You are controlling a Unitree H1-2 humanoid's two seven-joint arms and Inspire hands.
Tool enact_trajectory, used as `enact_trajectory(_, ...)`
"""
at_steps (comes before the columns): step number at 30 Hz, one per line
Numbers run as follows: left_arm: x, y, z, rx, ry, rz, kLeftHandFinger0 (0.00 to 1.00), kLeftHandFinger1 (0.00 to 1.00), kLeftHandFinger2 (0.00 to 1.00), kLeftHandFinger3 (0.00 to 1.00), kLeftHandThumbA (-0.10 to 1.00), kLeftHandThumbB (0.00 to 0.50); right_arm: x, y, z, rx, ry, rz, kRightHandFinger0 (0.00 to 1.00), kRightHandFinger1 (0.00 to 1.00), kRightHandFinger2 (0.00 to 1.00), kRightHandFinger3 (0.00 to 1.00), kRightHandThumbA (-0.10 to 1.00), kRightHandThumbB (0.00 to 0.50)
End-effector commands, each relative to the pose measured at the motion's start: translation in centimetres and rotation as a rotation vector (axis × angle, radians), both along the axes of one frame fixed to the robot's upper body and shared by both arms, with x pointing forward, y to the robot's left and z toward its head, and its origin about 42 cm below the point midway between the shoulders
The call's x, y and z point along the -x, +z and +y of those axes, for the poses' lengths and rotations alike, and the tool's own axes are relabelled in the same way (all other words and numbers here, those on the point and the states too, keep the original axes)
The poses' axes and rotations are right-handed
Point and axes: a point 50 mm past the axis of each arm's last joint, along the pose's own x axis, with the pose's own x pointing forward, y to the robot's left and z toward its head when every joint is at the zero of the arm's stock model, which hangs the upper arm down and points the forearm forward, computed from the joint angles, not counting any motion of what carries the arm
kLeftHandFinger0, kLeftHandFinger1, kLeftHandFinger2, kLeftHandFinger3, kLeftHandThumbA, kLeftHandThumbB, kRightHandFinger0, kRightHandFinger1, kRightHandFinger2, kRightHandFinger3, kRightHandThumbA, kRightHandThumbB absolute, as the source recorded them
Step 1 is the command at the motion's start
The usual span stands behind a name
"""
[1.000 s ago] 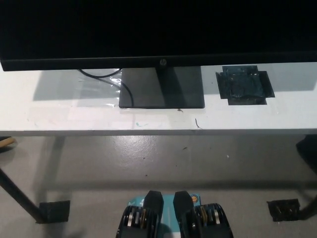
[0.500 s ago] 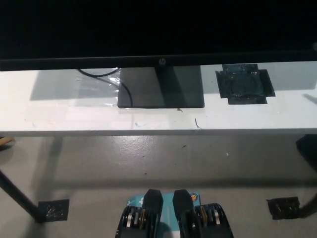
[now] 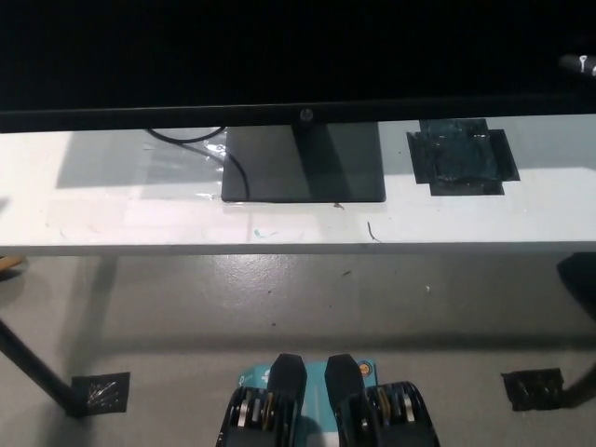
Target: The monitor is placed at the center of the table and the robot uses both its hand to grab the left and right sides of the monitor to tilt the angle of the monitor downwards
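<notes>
Head view is showing the monitor (image 3: pixel 298 56) standing mid-table (image 3: pixel 112 209) on its base (image 3: pixel 304 164); only a sliver of the right hand (image 3: pixel 579 63) is peeking in at the monitor's right edge, its grip impossible to tell

1. Right hand (image 3: pixel 579 63): only a small part shows, at the right edge of the head view near the top; the frame cuts off the rest
2. Colour: black casing with a dull grey sheen along its surface, hard to separate from the dark background
3. Detail: one small pale, metallic-looking spot, possibly a screw; too small to identify
</notes>
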Motion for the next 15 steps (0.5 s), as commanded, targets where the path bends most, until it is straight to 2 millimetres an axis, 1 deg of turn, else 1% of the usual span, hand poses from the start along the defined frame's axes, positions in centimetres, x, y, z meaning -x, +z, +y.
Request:
enact_trajectory(1, -0.5, 4.1, 0.6, -0.074, -0.019, -0.046, 1.00, 1.00, 1.00, 1.00, 1.00, 0.404, -1.1, 4.0, 1.1, 0.057, 0.044, -0.079, 1.00, 1.00, 1.00, 1.00, 1.00, 0.419)
enact_trajectory(2, -0.5, 4.2, 0.6, -0.075, -0.020, -0.046, 1.00, 1.00, 1.00, 1.00, 1.00, 0.404, -1.2, 4.0, 1.1, 0.057, 0.044, -0.079, 1.00, 1.00, 1.00, 1.00, 1.00, 0.419)
enact_trajectory(3, -1.7, 4.1, -0.3, -0.110, -0.040, -0.031, 1.00, 1.00, 1.00, 1.00, 1.00, 0.363, -1.6, 3.4, 1.9, 0.074, 0.057, -0.040, 1.00, 1.00, 1.00, 1.00, 1.00, 0.493)
enact_trajectory(4, -1.8, 4.1, -0.5, -0.127, -0.041, -0.023, 1.00, 1.00, 1.00, 1.00, 1.00, 0.348, -1.6, 3.4, 2.1, 0.076, 0.061, -0.040, 1.00, 1.00, 1.00, 1.00, 1.00, 0.482)
enact_trajectory(6, -2.1, 4.2, -0.8, -0.157, -0.041, -0.008, 1.00, 1.00, 1.00, 1.00, 1.00, 0.353, -1.7, 3.2, 2.2, 0.081, 0.066, -0.031, 1.00, 1.00, 1.00, 1.00, 1.00, 0.492)
enact_trajectory(7, -2.6, 4.2, -1.2, -0.139, -0.064, 0.000, 1.00, 1.00, 1.00, 1.00, 1.00, 0.349, -1.7, 3.0, 2.1, 0.085, 0.066, -0.025, 1.00, 1.00, 1.00, 1.00, 1.00, 0.493)
enact_trajectory(8, -3.5, 4.3, -2.2, -0.120, -0.103, 0.014, 1.00, 1.00, 1.00, 1.00, 1.00, 0.357, -1.5, 2.7, 1.7, 0.091, 0.065, -0.016, 1.00, 1.00, 1.00, 1.00, 1.00, 0.474)
enact_trajectory(10, -3.7, 4.3, -2.4, -0.132, -0.105, 0.019, 1.00, 1.00, 1.00, 1.00, 1.00, 0.359, -1.5, 2.6, 1.7, 0.095, 0.069, -0.015, 1.00, 1.00, 1.00, 1.00, 1.00, 0.468)
enact_trajectory(11, -5.3, 4.2, -4.6, -0.198, -0.135, 0.046, 1.00, 1.00, 1.00, 1.00, 1.00, 0.357, -0.5, 2.1, -0.2, 0.114, 0.058, -0.023, 1.00, 1.00, 1.00, 1.00, 1.00, 0.463)
enact_trajectory(12, -5.4, 4.2, -4.7, -0.199, -0.136, 0.047, 1.00, 1.00, 1.00, 1.00, 1.00, 0.357, -0.5, 2.1, -0.3, 0.114, 0.058, -0.023, 1.00, 1.00, 1.00, 1.00, 1.00, 0.463)
enact_trajectory(13, -5.9, 4.4, -5.7, -0.214, -0.161, 0.074, 1.00, 1.00, 1.00, 1.00, 1.00, 0.394, 0.0, 1.8, -0.6, 0.129, 0.056, -0.018, 1.00, 1.00, 1.00, 1.00, 1.00, 0.465)
enact_trajectory(15, -6.0, 4.5, -5.7, -0.217, -0.162, 0.074, 1.00, 1.00, 1.00, 1.00, 1.00, 0.399, 0.1, 1.8, -0.6, 0.128, 0.056, -0.018, 1.00, 1.00, 1.00, 1.00, 1.00, 0.467)
